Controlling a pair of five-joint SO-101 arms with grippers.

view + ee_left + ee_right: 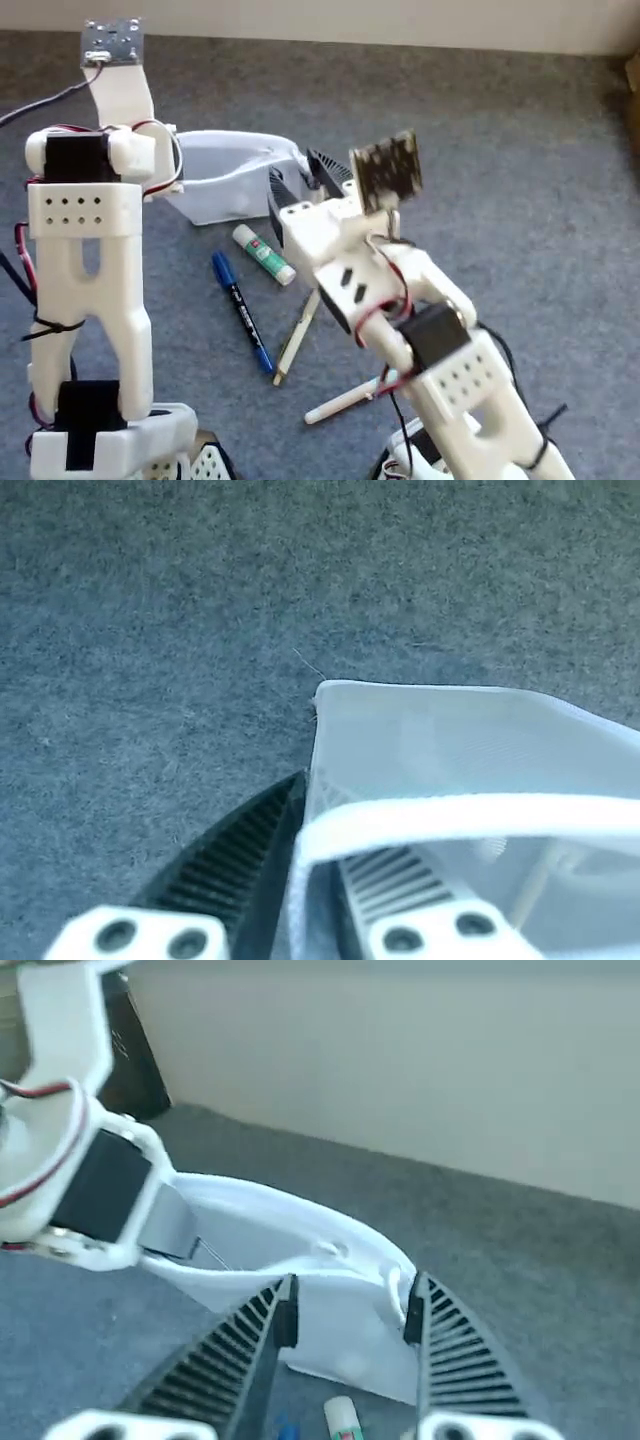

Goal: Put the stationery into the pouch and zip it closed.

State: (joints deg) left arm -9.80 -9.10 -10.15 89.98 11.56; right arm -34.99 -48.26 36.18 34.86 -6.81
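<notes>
- High view: a translucent white fabric pouch [230, 190] lay open-mouthed on the grey carpet [520, 180] between the two arms. A white glue stick with a green label [263, 254], a blue marker pen [240, 310], a pale wooden pencil [297, 338] and a white pen [345, 402] all lay outside it, nearer the arm bases. None of the stationery had yet been loaded. The right gripper [303, 182] hung at one end of the pouch, its arm stretched low and forward.
- Left wrist view: the left gripper [315, 815] was pinched on the pouch's rim, and its arm stood upright. The thin fabric could probably slip from this pinch if tugged, which would collapse the mouth.
- Right wrist view: the right gripper's jaws stood partly open and held nothing, just before the pouch's end. Closing here would likely catch the fabric and drag it against the other arm's hold, since the glue stick lay below the jaws.
</notes>
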